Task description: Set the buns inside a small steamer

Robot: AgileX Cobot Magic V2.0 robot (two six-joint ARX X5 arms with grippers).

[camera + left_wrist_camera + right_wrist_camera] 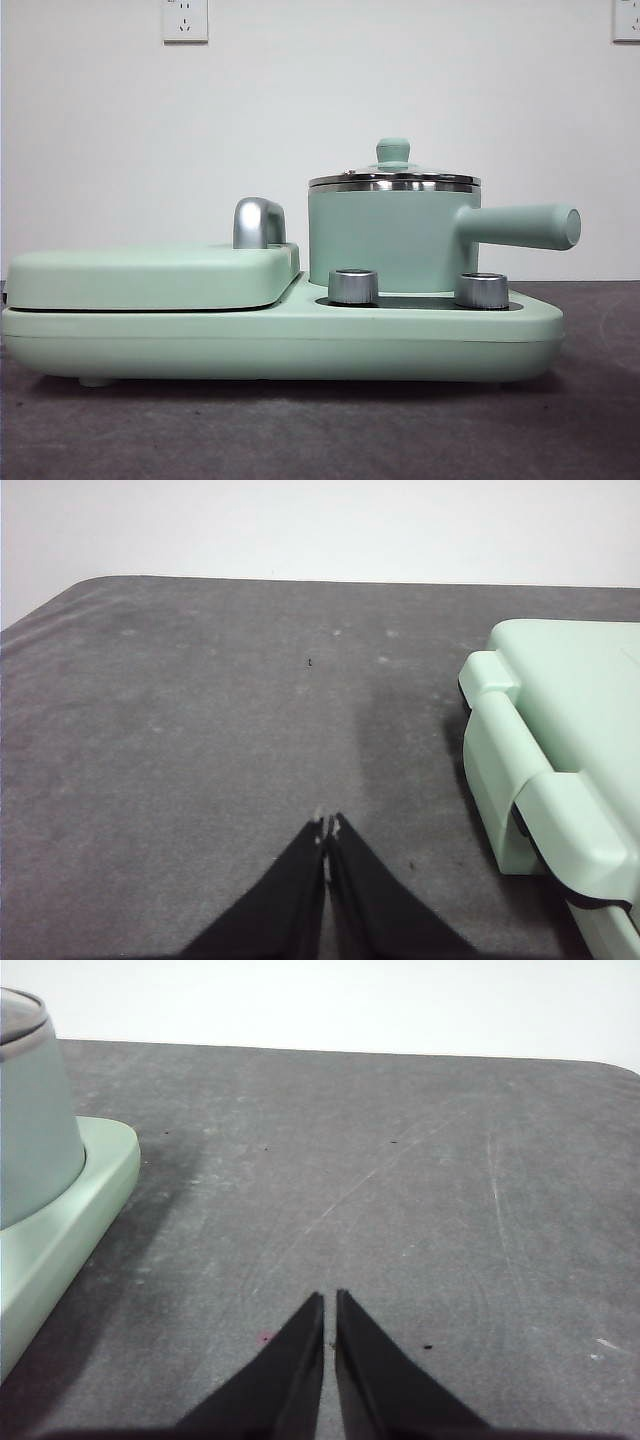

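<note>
Two steel knobs [353, 286] are seen at the front of one mint-green base [280, 345]. One small steamer [392, 238], lidded, is seated behind them, beside one flat grill plate [150, 277]. Left gripper [327, 829] and right gripper [329, 1300] are closed, empty, over the table [400, 1180].

1. Flat mint-green lidded grill plate [150, 277] sits closed on one side of a long mint base [280, 345].
2. Chrome handle [258, 222] sticks up behind it.
3. Two silver knobs [353, 286] on the base.
4. Dark grey table [300, 430], white wall [120, 150], two sockets [185, 20].
</note>
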